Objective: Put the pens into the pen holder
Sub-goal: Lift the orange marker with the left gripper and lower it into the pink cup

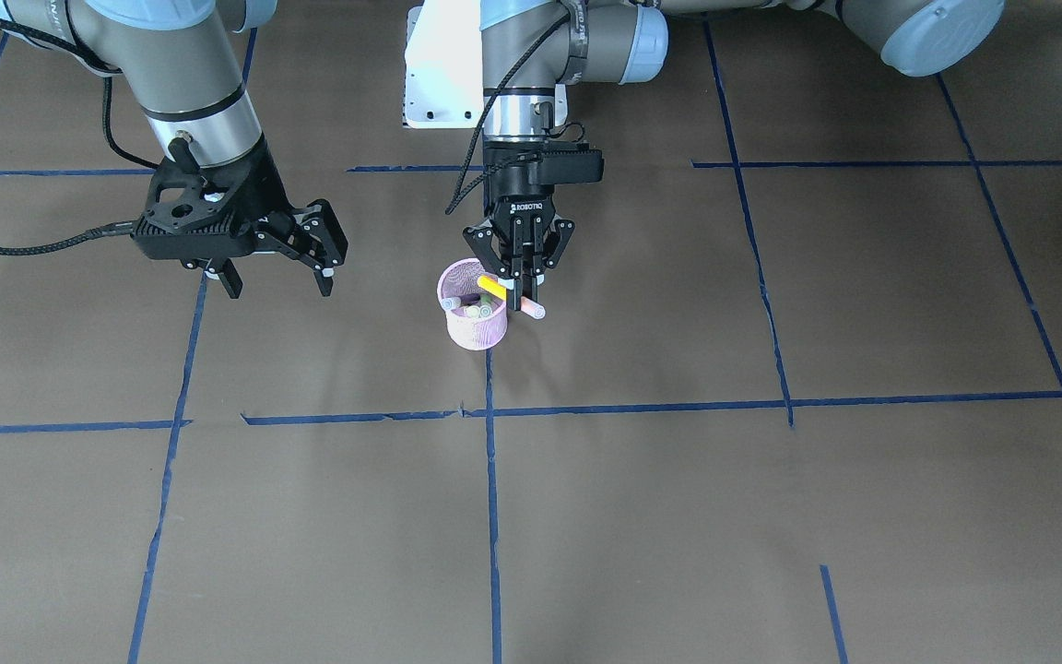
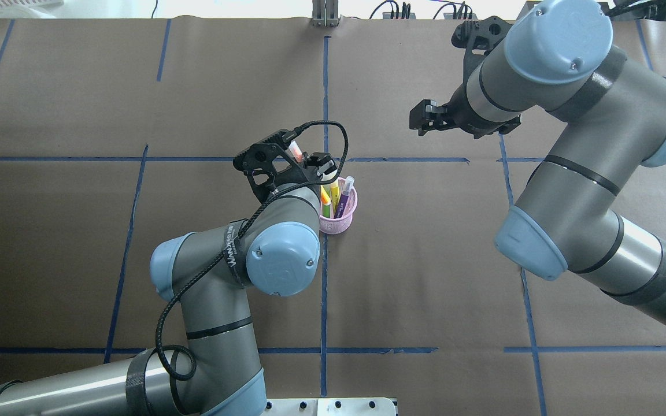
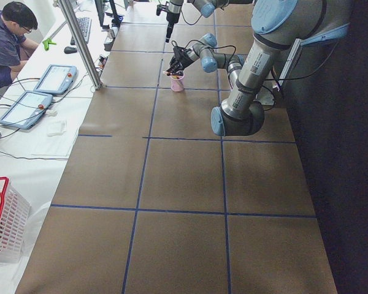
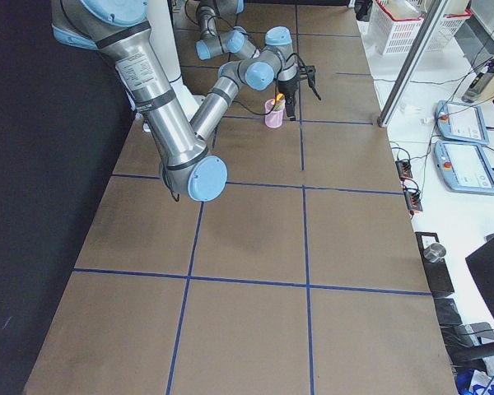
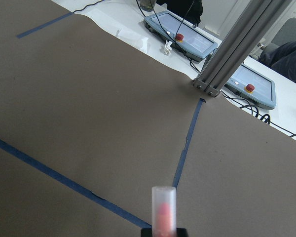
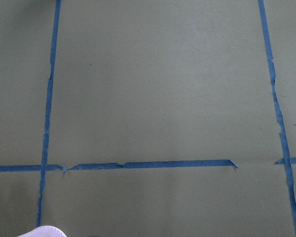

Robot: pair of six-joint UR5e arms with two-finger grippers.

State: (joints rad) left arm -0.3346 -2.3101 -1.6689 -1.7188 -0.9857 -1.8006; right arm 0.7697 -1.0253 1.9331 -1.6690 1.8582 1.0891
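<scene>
We judge collecting nearly done: several slim coloured pens (image 2: 335,196) stand in the small pink wire-mesh pen holder (image 1: 476,325) on the counter (image 1: 771,507), left fingers (image 1: 514,272) pinch a reddish translucent-capped pen (image 5: 164,212) at its rim, and right fingers (image 1: 328,244) hang spread.

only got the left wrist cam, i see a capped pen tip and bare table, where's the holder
Observer: Right beside the left gripper. The held pen hangs across the rim of the pen holder, its lower end over the opening.
Operator: anything in it yet
Observer: Yes, several pens stand in it, among them a purple pen and a yellow pen.
Operator: right arm in the way
Observer: No. The right gripper is open and empty, off to the holder's side.
</scene>
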